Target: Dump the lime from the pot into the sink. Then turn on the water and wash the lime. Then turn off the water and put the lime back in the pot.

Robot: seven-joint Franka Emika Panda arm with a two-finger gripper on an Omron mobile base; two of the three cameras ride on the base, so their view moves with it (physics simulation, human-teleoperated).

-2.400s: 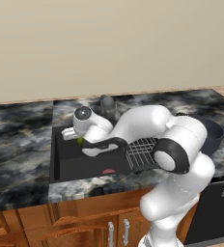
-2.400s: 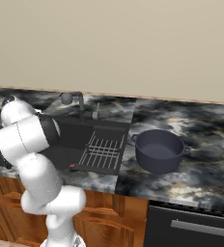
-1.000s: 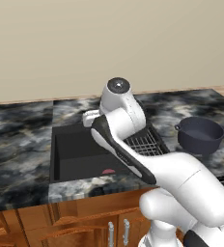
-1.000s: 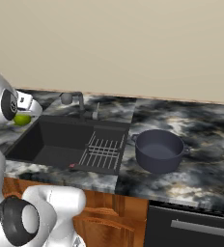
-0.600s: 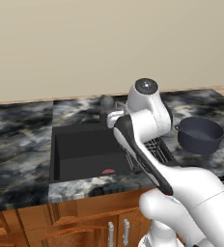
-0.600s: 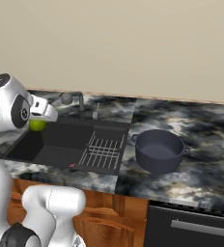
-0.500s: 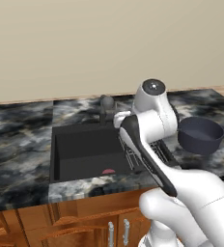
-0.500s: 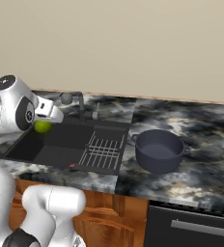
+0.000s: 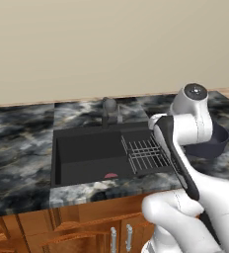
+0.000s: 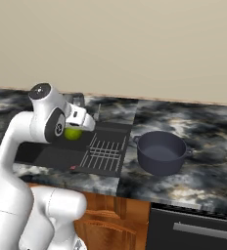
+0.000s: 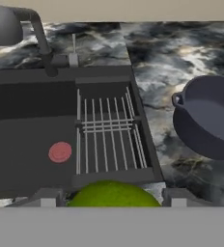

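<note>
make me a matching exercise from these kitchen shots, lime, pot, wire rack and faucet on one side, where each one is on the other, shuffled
Things:
1. lime
2. pot
3. wire rack
4. faucet

Places:
A. on the counter beside the sink
B. between the fingers of the tool
C. inside the sink basin, at the end nearest the pot
D. at the back edge of the sink

Pairs: 1-B, 2-A, 3-C, 4-D

Above the sink (image 11: 32,77), the air over the wire rack (image 11: 109,135) toward the pot (image 11: 208,120) is open, with bare marble counter (image 11: 157,72) between them, while 1 faucet (image 11: 17,24) rises at the basin's back rim on the far side.
</note>
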